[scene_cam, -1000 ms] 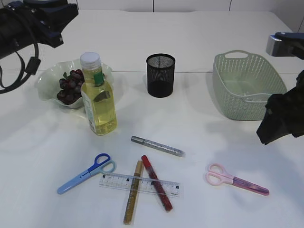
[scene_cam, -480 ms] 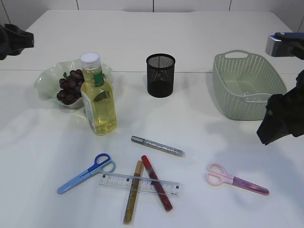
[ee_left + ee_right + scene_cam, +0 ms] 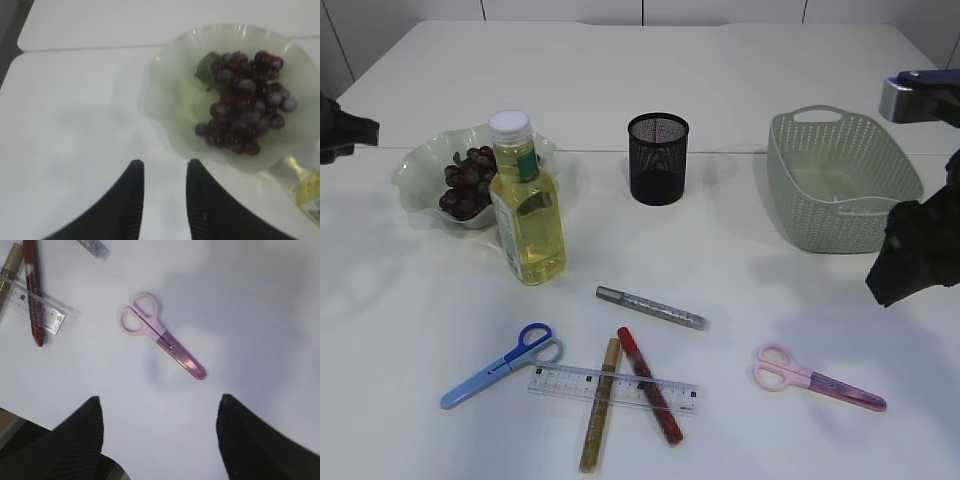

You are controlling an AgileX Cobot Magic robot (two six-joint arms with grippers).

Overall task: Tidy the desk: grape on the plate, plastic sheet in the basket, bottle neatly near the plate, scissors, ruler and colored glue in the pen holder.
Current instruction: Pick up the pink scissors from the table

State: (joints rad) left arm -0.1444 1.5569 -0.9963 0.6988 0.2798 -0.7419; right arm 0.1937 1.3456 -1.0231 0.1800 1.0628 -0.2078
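Dark grapes (image 3: 468,180) lie on the pale green plate (image 3: 420,175), also shown in the left wrist view (image 3: 245,100). The yellow bottle (image 3: 527,205) stands upright in front of the plate. Blue scissors (image 3: 500,365), a clear ruler (image 3: 555,380), and red (image 3: 650,385), gold (image 3: 600,405) and silver (image 3: 651,307) glue sticks lie at the front. Pink scissors (image 3: 160,334) lie ahead of my open, empty right gripper (image 3: 159,399). My left gripper (image 3: 164,162) is open and empty, left of the plate. I see no plastic sheet.
The black mesh pen holder (image 3: 658,158) stands at the back middle. The pale green basket (image 3: 840,180) stands at the back right, behind the right arm (image 3: 910,265). The ruler lies across the gold and red glue sticks.
The left arm has drawn back to the left, almost out of the exterior view. The right arm has hardly moved. No object has moved.
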